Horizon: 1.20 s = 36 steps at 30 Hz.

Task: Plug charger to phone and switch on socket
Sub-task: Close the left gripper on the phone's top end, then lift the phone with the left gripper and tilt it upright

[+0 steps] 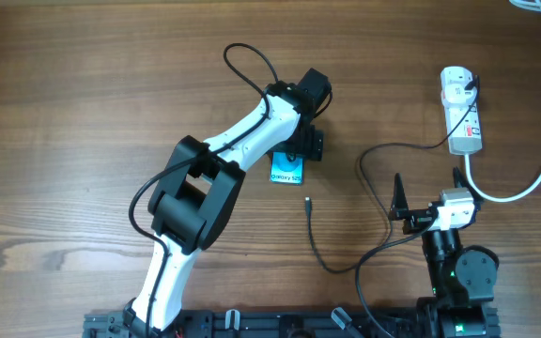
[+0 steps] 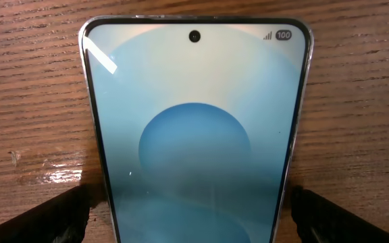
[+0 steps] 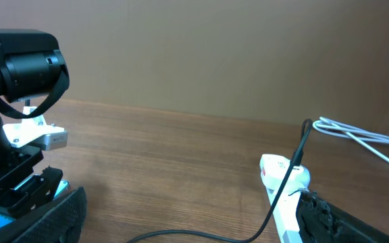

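Note:
The phone [image 1: 286, 172] lies flat on the table, with a turquoise screen and a white band of text at its near end. In the left wrist view the phone [image 2: 194, 101] fills the middle of the frame. My left gripper [image 1: 304, 146] is open and straddles the phone's far end; its fingers [image 2: 193, 206] stand just off both long edges. The charger's connector tip [image 1: 307, 201] lies loose on the wood just right of the phone. Its thin black cable [image 1: 369, 160] loops round to the socket [image 1: 462, 113] at the back right. My right gripper [image 1: 428, 194] is open and empty, between the cable loop and the socket.
The socket's thick white lead [image 1: 524, 192] curves off the right edge. In the right wrist view, the socket [image 3: 280, 177] and black cable [image 3: 286, 185] lie ahead right, the left arm [image 3: 19, 74] stands at far left, and my open right gripper [image 3: 194, 212] frames bare wood.

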Tool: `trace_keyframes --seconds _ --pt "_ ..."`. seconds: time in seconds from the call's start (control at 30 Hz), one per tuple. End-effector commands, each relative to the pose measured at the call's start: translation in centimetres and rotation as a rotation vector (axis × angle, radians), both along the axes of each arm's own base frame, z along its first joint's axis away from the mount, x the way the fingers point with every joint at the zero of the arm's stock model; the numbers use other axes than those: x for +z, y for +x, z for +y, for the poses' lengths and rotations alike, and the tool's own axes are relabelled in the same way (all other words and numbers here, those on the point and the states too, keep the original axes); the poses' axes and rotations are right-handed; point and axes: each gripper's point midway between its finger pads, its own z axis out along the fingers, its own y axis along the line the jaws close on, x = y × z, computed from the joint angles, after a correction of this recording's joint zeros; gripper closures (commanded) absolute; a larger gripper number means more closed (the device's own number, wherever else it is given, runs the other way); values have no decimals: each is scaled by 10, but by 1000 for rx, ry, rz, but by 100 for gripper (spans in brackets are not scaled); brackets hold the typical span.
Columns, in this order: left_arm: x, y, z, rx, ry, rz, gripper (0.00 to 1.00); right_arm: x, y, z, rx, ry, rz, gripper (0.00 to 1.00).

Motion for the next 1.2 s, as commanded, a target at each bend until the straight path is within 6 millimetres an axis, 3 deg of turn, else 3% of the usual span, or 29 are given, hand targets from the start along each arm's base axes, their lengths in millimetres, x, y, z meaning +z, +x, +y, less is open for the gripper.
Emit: trace_keyframes --seconds 0.0,0.73,1.17 --pt "-15 -8 4 -5 14 31 5 1 0 2 13 -8 -6 0" --pt "-15 -8 4 -5 16 30 15 1 0 2 13 -8 -6 0" --pt "-14 -7 4 -5 15 30 27 1 0 2 13 -8 -6 0"
